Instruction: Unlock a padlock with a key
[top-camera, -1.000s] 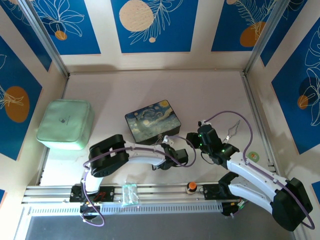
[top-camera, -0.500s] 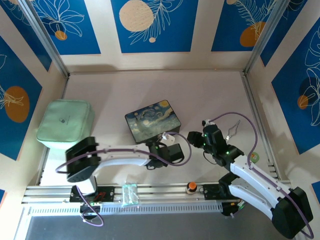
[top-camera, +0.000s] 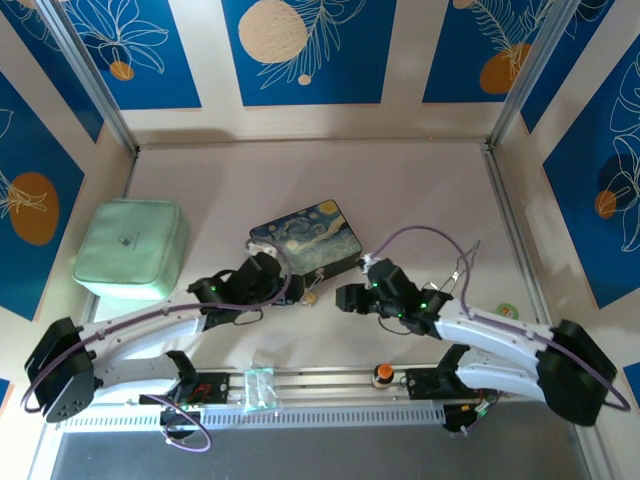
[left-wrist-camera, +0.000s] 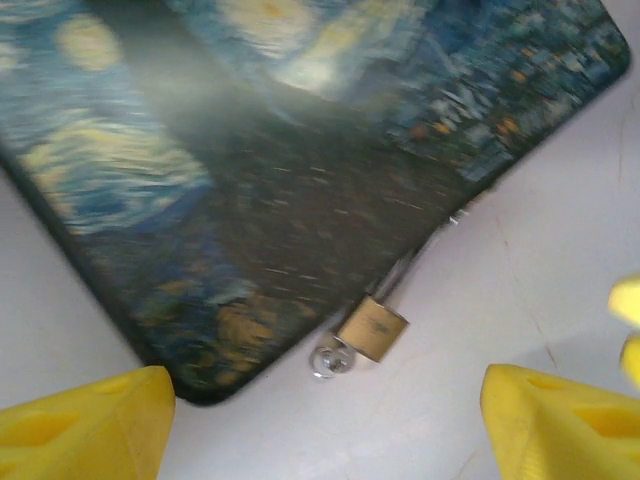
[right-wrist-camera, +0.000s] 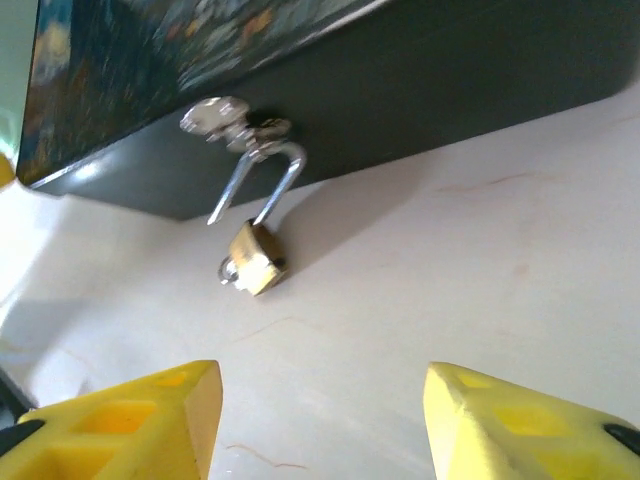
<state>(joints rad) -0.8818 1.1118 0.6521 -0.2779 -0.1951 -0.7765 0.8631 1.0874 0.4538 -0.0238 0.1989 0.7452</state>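
Hung on the near front face of the dark painted box (top-camera: 305, 240), low by the counter (top-camera: 420, 200): the padlock (right-wrist-camera: 255, 262), hooked by its thin silver shackle (right-wrist-camera: 268, 185) through the box's hasp (right-wrist-camera: 225, 118), brass body dangling just at the counter surface, touching or not impossible to tell. From the right wrist, one shackle leg seemingly ending free of the body, so judged possibly sprung open, though too soft in focus to be sure. At the bottom of the brass body, apparently seated in the lock, the key (left-wrist-camera: 328, 360), with little more than its small silvery head poking out. Flanked on the box's left by the left claw (top-camera: 278, 280) and on the right by the right claw (top-camera: 345, 297), both released, yellow fingers (right-wrist-camera: 120, 420) spread wide with nothing between them. Aimed inward like that, probably, so as to steady the brass body from one side while pinching the key head from the other. Set low and nearly level on the right for a look under the hasp; set higher on the left for a view down over lid and lock together. Next, by this reading: closing on a very small target without shoving the box or swinging the lock aside. Well apart to the left, a mint green case (top-camera: 130, 248), no part in this.
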